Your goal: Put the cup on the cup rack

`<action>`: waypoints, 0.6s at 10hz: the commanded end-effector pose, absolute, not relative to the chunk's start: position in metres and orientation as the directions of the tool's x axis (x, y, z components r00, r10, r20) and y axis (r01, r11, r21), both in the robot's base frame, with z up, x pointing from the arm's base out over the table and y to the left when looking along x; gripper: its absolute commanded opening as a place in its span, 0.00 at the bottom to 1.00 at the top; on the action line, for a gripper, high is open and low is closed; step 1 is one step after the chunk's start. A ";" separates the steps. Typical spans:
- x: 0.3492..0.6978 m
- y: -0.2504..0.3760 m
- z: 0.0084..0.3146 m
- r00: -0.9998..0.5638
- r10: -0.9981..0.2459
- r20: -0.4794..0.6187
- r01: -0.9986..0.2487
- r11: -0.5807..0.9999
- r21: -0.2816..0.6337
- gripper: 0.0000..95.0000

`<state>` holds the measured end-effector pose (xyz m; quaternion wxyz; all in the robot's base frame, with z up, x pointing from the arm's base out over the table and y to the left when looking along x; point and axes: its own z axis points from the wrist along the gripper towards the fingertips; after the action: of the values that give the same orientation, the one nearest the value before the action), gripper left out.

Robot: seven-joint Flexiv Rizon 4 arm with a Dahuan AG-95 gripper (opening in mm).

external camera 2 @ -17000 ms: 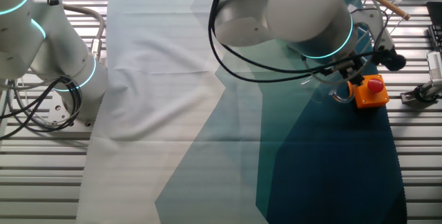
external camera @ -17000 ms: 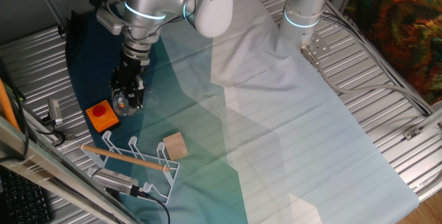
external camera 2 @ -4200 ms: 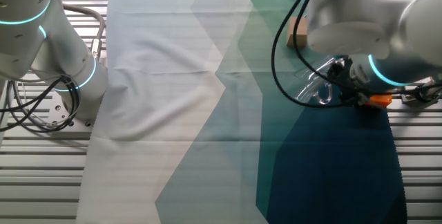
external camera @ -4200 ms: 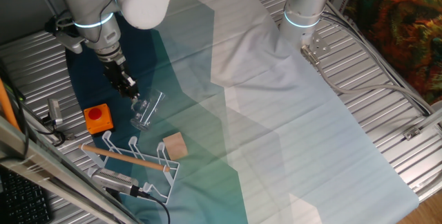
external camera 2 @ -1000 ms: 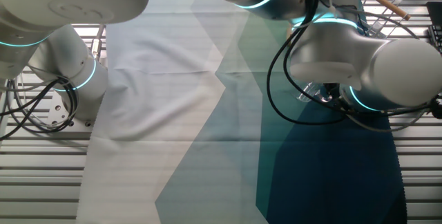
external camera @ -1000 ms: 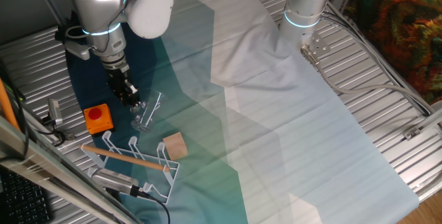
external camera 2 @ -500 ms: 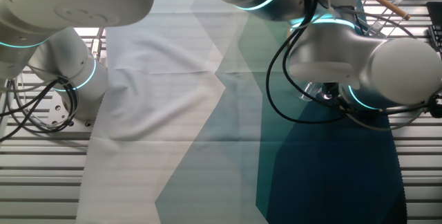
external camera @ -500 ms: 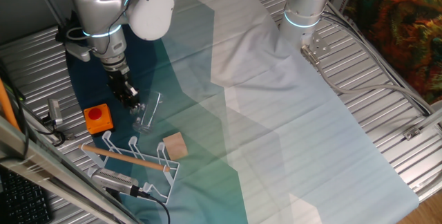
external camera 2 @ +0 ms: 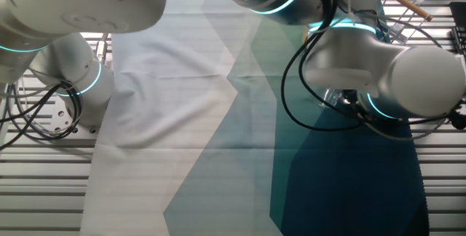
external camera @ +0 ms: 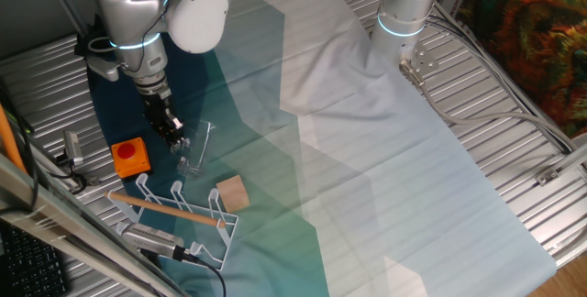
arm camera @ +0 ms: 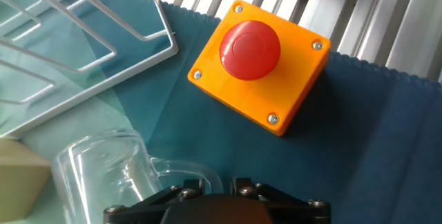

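- Just closing on the cup (external camera: 194,146) by its handle, the gripper (external camera: 172,135) has not yet brought it to the rack (external camera: 177,207); hanging it is what remains.
- Cup sits at left centre of one fixed view, tilted, lying on the cloth and short of the prongs; rack lies below it, lower left.
- Hand view: cup (arm camera: 110,165) at lower left, fingers closing on the handle at the bottom edge, button box (arm camera: 260,63) centre, rack wires (arm camera: 83,41) upper left.
- Arm leans down from upper left, wrist angled toward the rack.
- Other fixed view: arm hides the cup.
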<state>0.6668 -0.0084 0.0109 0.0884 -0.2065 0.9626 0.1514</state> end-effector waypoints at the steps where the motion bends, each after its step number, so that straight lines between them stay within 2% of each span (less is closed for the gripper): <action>1: 0.664 -0.008 0.008 -0.904 -0.359 -0.231 -0.416 0.864 0.285 0.00; 2: 0.663 -0.008 0.009 -0.914 -0.321 -0.247 -0.392 0.853 0.344 0.00; 6: 0.661 -0.004 0.017 -0.924 -0.319 -0.209 -0.374 0.868 0.328 0.00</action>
<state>0.6642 -0.0041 0.0133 0.0849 -0.1740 0.9609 0.1981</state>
